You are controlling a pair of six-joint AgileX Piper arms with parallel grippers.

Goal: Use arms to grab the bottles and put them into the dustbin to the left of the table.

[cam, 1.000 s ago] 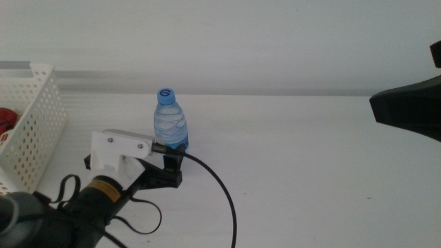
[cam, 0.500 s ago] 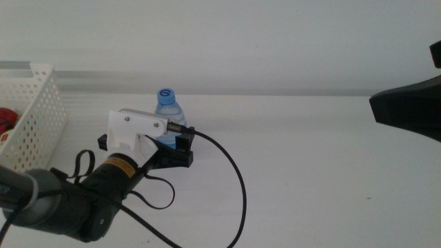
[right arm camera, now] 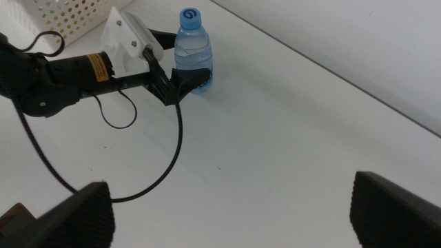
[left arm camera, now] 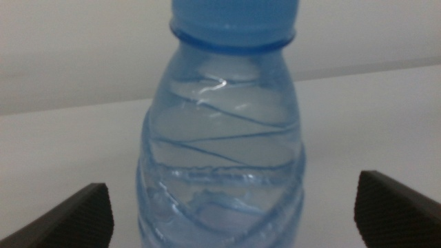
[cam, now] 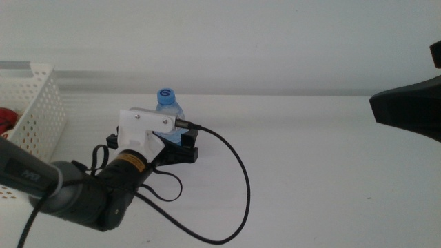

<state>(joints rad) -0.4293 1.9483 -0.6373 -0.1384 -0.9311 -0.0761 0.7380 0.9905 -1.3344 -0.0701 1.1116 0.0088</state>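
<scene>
1. Water bottle (cam: 170, 114) stands upright on the white table (cam: 310, 172), a little left of centre in the middle view, with its blue cap (cam: 165, 95) on top and a blue label low on its clear, ribbed body.
2. The left gripper (cam: 180, 146) reaches in from the lower left and sits at the bottle's lower half, with one dark jaw on each side of it.
3. In the left wrist view the bottle (left arm camera: 220, 151) fills the space between the two jaw tips, which stand wide apart near the picture's corners; bare table shows between each tip and the bottle, so the jaws are spread and not pressing on it.
4. From the right wrist view the same gripper (right arm camera: 185, 78) is seen with its jaws around the bottle's (right arm camera: 193, 52) base.
5. A white camera mount (cam: 143, 127) sits on top of the left wrist, and a thick black cable (cam: 238, 186) loops from it across the table towards the near edge.
6. The white perforated basket (cam: 38, 124) stands at the left edge of the table, well apart from the bottle, and something red (cam: 7, 118) shows inside it.
7. The right gripper (right arm camera: 231, 217) hangs above the table on the right side, well away from the bottle, its jaws wide with nothing between them.
</scene>
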